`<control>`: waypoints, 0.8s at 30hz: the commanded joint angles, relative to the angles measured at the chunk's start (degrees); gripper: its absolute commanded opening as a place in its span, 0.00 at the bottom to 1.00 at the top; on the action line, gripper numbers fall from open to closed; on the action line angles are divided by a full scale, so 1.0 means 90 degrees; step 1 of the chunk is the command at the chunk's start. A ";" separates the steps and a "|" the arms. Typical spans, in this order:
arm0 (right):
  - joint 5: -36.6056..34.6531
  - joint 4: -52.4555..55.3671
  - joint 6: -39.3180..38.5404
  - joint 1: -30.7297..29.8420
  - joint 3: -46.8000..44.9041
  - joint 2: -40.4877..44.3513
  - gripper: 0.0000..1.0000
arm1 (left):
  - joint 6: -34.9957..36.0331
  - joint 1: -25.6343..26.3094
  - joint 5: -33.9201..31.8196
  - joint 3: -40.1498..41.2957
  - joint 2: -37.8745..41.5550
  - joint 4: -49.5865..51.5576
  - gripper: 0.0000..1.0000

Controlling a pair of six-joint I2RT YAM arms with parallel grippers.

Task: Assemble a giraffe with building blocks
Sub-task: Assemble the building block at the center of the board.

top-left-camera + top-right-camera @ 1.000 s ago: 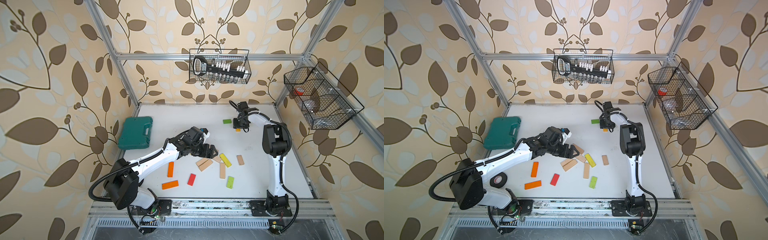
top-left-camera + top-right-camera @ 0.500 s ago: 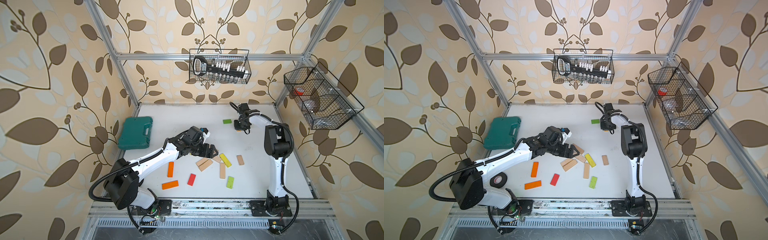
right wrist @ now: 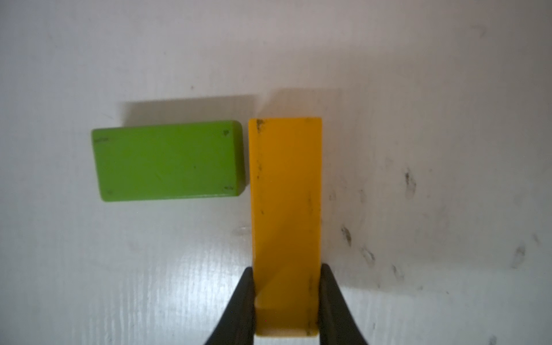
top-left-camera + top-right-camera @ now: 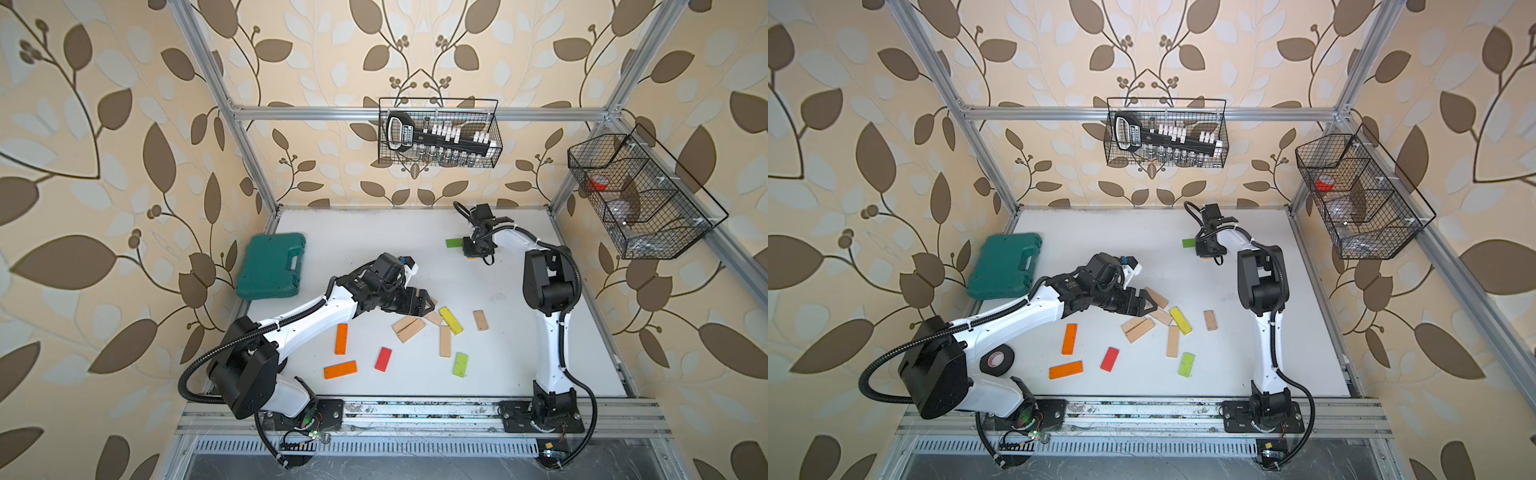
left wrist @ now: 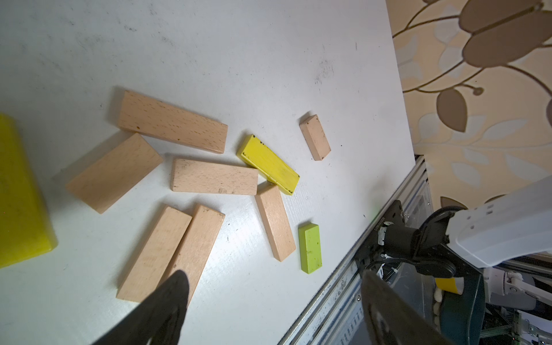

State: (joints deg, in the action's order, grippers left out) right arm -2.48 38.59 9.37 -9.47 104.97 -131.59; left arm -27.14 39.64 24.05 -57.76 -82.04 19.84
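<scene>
Pinching one end of the orange-yellow block (image 3: 286, 179), the right gripper (image 3: 287, 270) sits far back, green block (image 3: 168, 161) just left; left gripper (image 4: 424, 305) hangs spread above beige blocks (image 5: 213, 176).

Blocks (image 4: 1138, 330) lie scattered mid-worktop (image 4: 1308, 365); one green block (image 4: 1188, 243) sits near the back edge, a green case (image 4: 1005, 266) at the left edge.

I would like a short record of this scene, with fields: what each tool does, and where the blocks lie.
right tool: shut on orange block
neighbour: green block, flat beside it, small gap
left tool: open, empty, above beige blocks
other blocks: loose, mid-table
case: closed, on left arm's side
</scene>
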 commanded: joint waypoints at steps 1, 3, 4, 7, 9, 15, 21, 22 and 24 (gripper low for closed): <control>0.0129 0.0239 -0.0008 -0.0051 0.0225 -0.0333 0.21 | 0.0164 -0.0096 0.0101 0.0041 0.0072 -0.0105 0.90; 0.0110 0.0281 0.0031 -0.0051 0.0280 -0.0378 0.22 | 0.0173 -0.0090 0.0101 0.0036 0.0073 -0.0098 0.90; 0.0105 0.0283 0.0034 -0.0054 0.0299 -0.0387 0.22 | 0.0176 -0.0097 0.0102 0.0040 0.0073 -0.0099 0.90; 0.0118 0.0311 0.0043 -0.0071 0.0338 -0.0416 0.23 | 0.0174 -0.0106 0.0101 0.0043 0.0073 -0.0096 0.90; 0.0119 0.0336 0.0034 -0.0080 0.0351 -0.0437 0.23 | 0.0182 -0.0116 0.0101 0.0050 0.0076 -0.0095 0.90; 0.0052 0.0400 0.0024 -0.0113 0.0335 -0.0421 0.35 | 0.0184 -0.0112 0.0101 0.0050 0.0082 -0.0101 0.90; 0.0051 0.0400 0.0043 -0.0110 0.0278 -0.0350 0.39 | 0.0186 -0.0118 0.0101 0.0069 0.0102 -0.0087 0.90; 0.0051 0.0400 0.0043 -0.0113 0.0272 -0.0340 0.38 | 0.0188 -0.0117 0.0092 0.0070 0.0109 -0.0088 0.90; 0.0053 0.0410 0.0036 -0.0109 0.0248 -0.0330 0.35 | 0.0183 -0.0126 0.0091 0.0079 0.0121 -0.0078 0.90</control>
State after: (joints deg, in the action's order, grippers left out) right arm -2.33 39.70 9.50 -10.26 107.22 -133.01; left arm -27.09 39.27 24.05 -57.76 -82.04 19.86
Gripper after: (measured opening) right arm 0.363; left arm 0.902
